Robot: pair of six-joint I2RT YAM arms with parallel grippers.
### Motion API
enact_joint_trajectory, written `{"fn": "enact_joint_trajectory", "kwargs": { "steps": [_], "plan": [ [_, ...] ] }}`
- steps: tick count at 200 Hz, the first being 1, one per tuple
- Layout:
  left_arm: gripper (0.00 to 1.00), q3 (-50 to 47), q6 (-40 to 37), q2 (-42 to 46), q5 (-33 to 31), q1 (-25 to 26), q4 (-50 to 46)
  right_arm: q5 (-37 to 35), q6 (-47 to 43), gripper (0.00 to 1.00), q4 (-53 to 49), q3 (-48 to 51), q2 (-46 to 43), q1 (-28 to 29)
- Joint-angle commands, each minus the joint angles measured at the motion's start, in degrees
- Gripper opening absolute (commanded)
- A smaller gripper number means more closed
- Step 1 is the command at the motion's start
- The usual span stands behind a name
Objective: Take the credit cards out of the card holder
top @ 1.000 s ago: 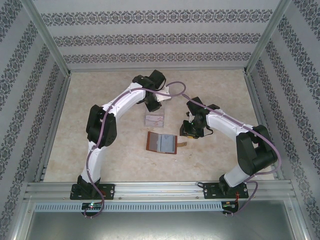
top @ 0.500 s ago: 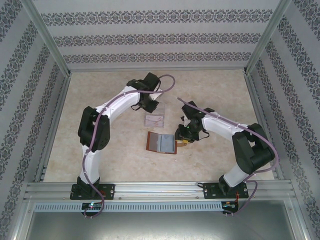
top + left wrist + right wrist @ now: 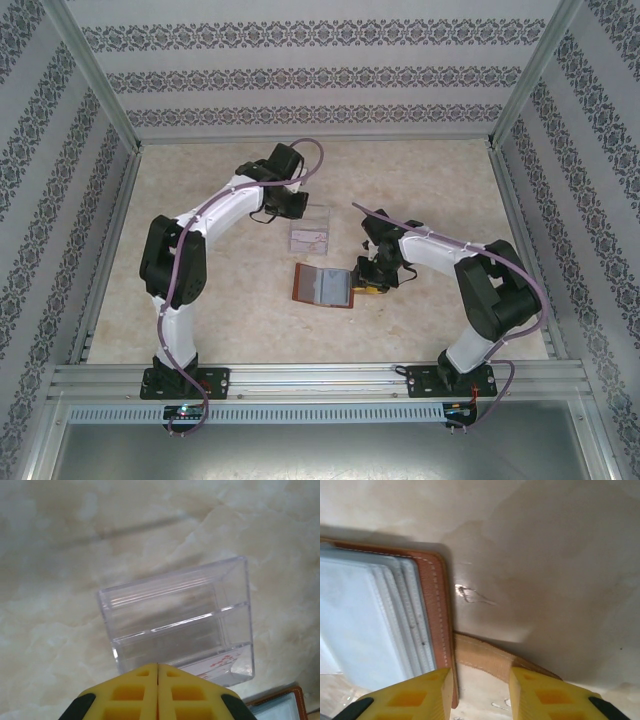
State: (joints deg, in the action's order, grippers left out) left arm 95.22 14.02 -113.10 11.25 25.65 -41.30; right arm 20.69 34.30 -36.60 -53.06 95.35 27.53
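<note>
— Near the middle of the table [image 3: 200, 300] we have the card holder [image 3: 325, 286] lying open, grey-blue slots up, just in front of the clear rack [image 3: 309, 232].

— And we see the right gripper [image 3: 481, 680] down low at its right edge. Its jaws are parted, one finger is over the leather border, and the snap tab [image 3: 485, 655] lies flat between them. It has nothing pinched that we can make out.

— What about the other arm?

— We find the left gripper [image 3: 158, 672] hanging above the rack, fingers pressed together and empty.

— So where do we stand?

— Partway at best, we reckon. To us the credit cards [image 3: 370, 625] look layered in the slots, though we can't separate card from sleeve. A pale thing with red print [image 3: 220, 662] sits in the rack compartment nearest the wallet. It could be one card already out, but we can't tell.

— And what's left?

— We'd say steady the wallet, then draw out whatever the slots hold.
</note>
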Motion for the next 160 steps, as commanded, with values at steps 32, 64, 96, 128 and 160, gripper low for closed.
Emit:
{"fn": "enact_joint_trajectory", "kwargs": {
  "steps": [32,64,96,128,160],
  "plan": [
    [0.08,2.82,0.13,0.17,6.14,-0.83,-2.74,-2.66,-0.98,0.35,-0.26,1.15,1.49,0.24],
    [0.09,5.91,3.29,-1.18,8.13,-0.78,-7.68,-2.96,-1.08,0.35,-0.05,1.29,1.74,0.2],
    [0.09,1.66,6.58,2.31,6.21,0.59,-3.53,-2.85,-1.13,0.35,0.64,1.73,1.68,0.09],
    [0.11,-1.91,10.41,4.3,9.37,2.09,-1.08,-2.76,-1.5,0.35,0.91,1.75,1.77,-0.01],
    [0.16,-8.46,14.18,7.39,8.99,4.4,2.19,-2.41,-1.78,0.35,1.25,1.95,1.62,-0.08]
  ]
}}
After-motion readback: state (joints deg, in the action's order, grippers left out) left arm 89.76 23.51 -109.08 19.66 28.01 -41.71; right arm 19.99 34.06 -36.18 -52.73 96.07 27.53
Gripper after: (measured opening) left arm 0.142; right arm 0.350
